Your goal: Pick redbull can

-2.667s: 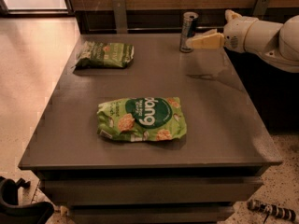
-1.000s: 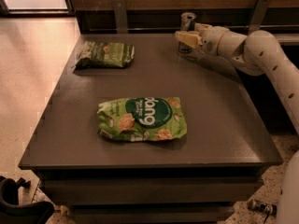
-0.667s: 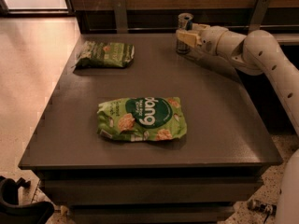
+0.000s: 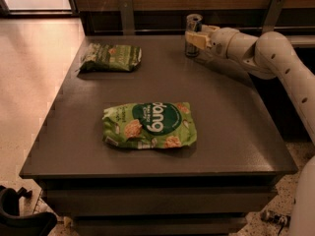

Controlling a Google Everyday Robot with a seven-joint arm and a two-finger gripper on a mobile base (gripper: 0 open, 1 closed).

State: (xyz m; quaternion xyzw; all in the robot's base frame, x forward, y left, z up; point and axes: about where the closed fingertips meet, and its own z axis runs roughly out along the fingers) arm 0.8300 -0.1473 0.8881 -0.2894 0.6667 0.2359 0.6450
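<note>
The redbull can (image 4: 192, 22) is a slim silver and blue can standing upright at the back edge of the dark table (image 4: 226, 117), right of centre. My gripper (image 4: 197, 37) reaches in from the right on the white arm (image 4: 261, 50) and sits right at the can's lower body, covering part of it. The can's base rests on the table top.
A large green "dang" snack bag (image 4: 150, 125) lies in the middle of the table. A smaller green snack bag (image 4: 111, 57) lies at the back left. A dark wooden wall with metal brackets (image 4: 126, 14) runs behind the table. Tiled floor lies to the left.
The arm swung in from the right and brought the gripper up against the can. Over the last second the can and gripper shifted slightly left. The bags have not moved.
</note>
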